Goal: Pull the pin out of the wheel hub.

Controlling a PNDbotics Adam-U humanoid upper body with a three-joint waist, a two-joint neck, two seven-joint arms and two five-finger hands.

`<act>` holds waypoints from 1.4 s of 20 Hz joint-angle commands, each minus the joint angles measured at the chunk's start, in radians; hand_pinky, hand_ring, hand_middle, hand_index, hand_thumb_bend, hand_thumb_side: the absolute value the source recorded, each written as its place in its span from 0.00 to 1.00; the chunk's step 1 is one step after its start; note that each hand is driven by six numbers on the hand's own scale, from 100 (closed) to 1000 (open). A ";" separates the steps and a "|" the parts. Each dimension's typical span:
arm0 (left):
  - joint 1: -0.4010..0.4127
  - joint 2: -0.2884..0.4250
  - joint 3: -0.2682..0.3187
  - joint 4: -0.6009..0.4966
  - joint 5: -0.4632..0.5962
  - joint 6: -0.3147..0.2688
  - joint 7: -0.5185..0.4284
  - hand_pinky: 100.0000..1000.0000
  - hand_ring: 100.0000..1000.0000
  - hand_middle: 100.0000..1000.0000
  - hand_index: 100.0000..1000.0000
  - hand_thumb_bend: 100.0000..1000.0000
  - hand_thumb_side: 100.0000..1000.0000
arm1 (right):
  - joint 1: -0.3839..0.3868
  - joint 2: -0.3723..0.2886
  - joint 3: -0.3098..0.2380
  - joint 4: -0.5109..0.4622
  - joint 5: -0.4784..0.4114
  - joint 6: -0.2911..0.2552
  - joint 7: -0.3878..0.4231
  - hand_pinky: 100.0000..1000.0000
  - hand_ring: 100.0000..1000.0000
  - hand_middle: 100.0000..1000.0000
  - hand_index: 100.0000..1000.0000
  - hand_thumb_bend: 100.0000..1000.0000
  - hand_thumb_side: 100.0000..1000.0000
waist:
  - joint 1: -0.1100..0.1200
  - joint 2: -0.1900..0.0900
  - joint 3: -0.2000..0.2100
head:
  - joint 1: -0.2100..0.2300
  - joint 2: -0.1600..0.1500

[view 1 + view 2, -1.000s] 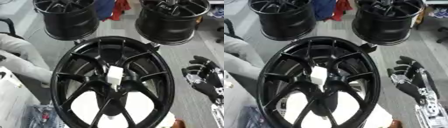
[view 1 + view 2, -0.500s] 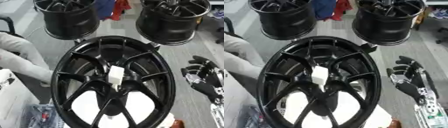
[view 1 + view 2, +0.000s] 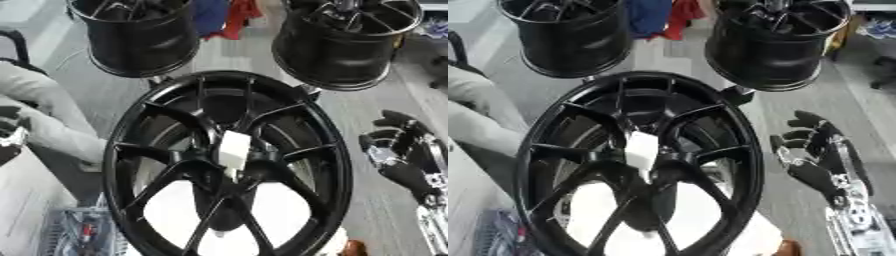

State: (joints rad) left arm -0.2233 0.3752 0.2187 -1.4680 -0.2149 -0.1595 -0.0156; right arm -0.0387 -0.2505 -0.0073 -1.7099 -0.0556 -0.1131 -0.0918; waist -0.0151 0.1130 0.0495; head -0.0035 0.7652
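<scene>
Pin (image 3: 233,148), a pale, whitish block-shaped piece, sits at the centre of the wheel hub (image 3: 229,165), where the black spokes meet, and nothing touches it. Nearest the camera, the lower spokes of the big black wheel (image 3: 122,150) fan out over a white surface (image 3: 284,210) that shows through the gaps. At the lower left corner lies a clear, greyish container (image 3: 74,235) with small things in it, one red, too blurred to name. By the wheel's lower right edge a small brown-orange object (image 3: 353,247) peeks in at the bottom. The right hand (image 3: 820,160) rests to the right of the wheel, near its rim but apart from it, fingers relaxed and spread, pointing left and holding nothing; its silver forearm runs down to the lower right corner. The left hand just shows at the left edge of the left eye's view. On the left, beside the wheel's rim, a light grey trouser leg crosses the view. Beyond the wheel's far rim stand two more black wheel rims, one at the upper left (image 3: 140,35) and one at the upper right (image 3: 346,42), well apart from each other, with blue and red cloth (image 3: 223,17) between them on the grey floor (image 3: 236,55).
</scene>
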 commanded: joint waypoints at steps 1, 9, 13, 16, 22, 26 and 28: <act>0.005 -0.061 0.021 -0.111 0.102 0.040 0.012 0.57 0.56 0.60 0.75 0.09 0.55 | -0.013 -0.007 -0.008 -0.011 -0.004 -0.003 -0.002 0.57 0.60 0.63 0.78 0.32 0.00 | 0.000 -0.007 0.001 | -0.002 0.005; 0.019 -0.172 0.019 -0.210 0.170 0.087 0.018 0.57 0.56 0.59 0.75 0.09 0.55 | -0.011 -0.005 -0.011 -0.010 -0.005 -0.003 -0.005 0.57 0.60 0.63 0.78 0.32 0.00 | -0.002 -0.010 0.012 | -0.010 0.005; 0.017 -0.188 0.015 -0.224 0.176 0.096 0.009 0.57 0.56 0.59 0.75 0.08 0.55 | -0.011 -0.005 -0.010 -0.011 -0.005 -0.003 -0.004 0.57 0.60 0.63 0.78 0.32 0.00 | -0.005 -0.011 0.017 | -0.010 0.005; 0.017 -0.192 0.011 -0.226 0.175 0.099 0.006 0.57 0.56 0.59 0.75 0.08 0.55 | -0.011 -0.005 -0.012 -0.012 -0.005 -0.003 -0.005 0.57 0.60 0.63 0.78 0.32 0.00 | -0.006 -0.010 0.016 | -0.012 0.005; 0.019 -0.199 0.004 -0.229 0.169 0.099 -0.003 0.57 0.56 0.59 0.75 0.08 0.55 | -0.012 -0.005 -0.011 -0.013 -0.005 -0.003 -0.003 0.57 0.60 0.63 0.78 0.32 0.00 | -0.008 -0.008 0.018 | -0.016 0.005; 0.018 -0.200 0.002 -0.230 0.165 0.100 -0.007 0.57 0.56 0.59 0.75 0.08 0.55 | -0.013 -0.006 -0.011 -0.015 -0.004 -0.002 -0.004 0.57 0.60 0.63 0.78 0.32 0.00 | -0.008 -0.007 0.020 | -0.016 0.005; 0.019 -0.201 0.001 -0.231 0.164 0.100 -0.010 0.57 0.56 0.59 0.75 0.08 0.55 | -0.013 -0.006 -0.010 -0.015 -0.004 -0.002 -0.003 0.57 0.60 0.63 0.78 0.32 0.00 | -0.008 -0.006 0.019 | -0.017 0.005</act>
State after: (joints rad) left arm -0.1956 0.1655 0.2239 -1.6754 -0.0483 -0.0582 -0.0205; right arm -0.0433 -0.2427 -0.0122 -1.7099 -0.0560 -0.1146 -0.0941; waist -0.0249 0.1146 0.0685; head -0.0187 0.7652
